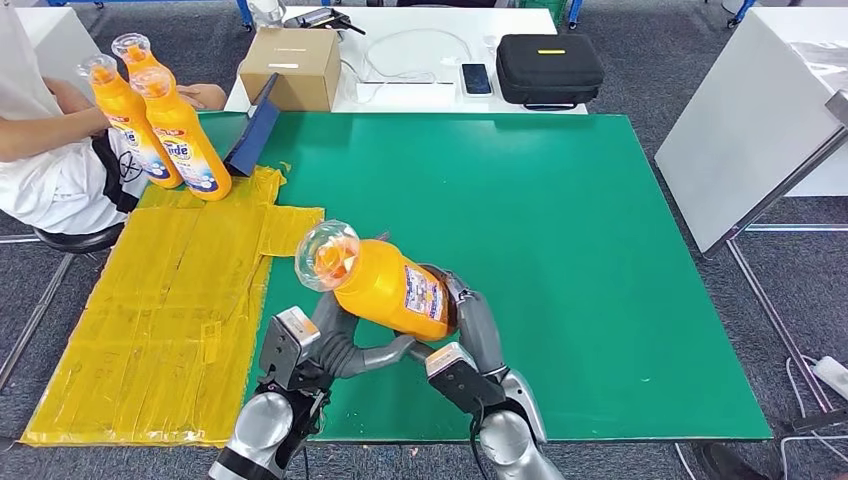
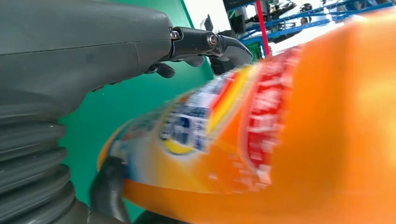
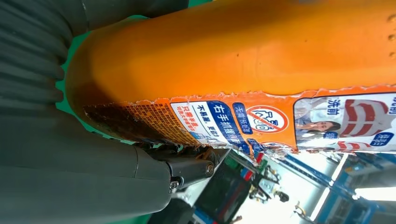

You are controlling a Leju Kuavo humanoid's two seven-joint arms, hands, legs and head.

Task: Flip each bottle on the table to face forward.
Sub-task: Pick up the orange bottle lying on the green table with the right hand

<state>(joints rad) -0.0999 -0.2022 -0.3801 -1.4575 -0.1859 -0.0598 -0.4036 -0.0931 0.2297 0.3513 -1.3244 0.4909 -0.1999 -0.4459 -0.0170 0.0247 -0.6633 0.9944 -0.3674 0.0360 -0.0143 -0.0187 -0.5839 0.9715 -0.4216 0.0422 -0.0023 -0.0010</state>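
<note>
Nearest the head camera, at 6 o'clock over the near edge of the green table (image 1: 600, 250), the right hand holds one orange detergent bottle (image 1: 385, 285) clear of the surface. The left hand (image 1: 335, 345) is open below it, near the neck end; the right hand (image 1: 470, 330) wraps the base end. The bottle lies tilted, its clear cap (image 1: 326, 254) pointing toward 10 o'clock and its small-print label facing up.

Three more orange detergent bottles (image 1: 185, 135) stand upright at 10 o'clock, at the far end of a yellow taped sheet (image 1: 170, 320), just beside a seated person's forearm (image 1: 45, 135). On the white table beyond, at 12 o'clock: a closed cardboard box (image 1: 292, 66), a phone (image 1: 476, 78) and a closed black case (image 1: 549, 68). Contents of both containers cannot be told.

The left wrist view shows the bottle's other face, blurred, with a red, yellow and blue label, and the left hand's fingers (image 2: 219, 44) arched over it. The right wrist view shows the back label (image 3: 261, 121) sharply, its edge torn and its base corner darkly stained, with the right hand's thumb (image 3: 84, 177) against it.
</note>
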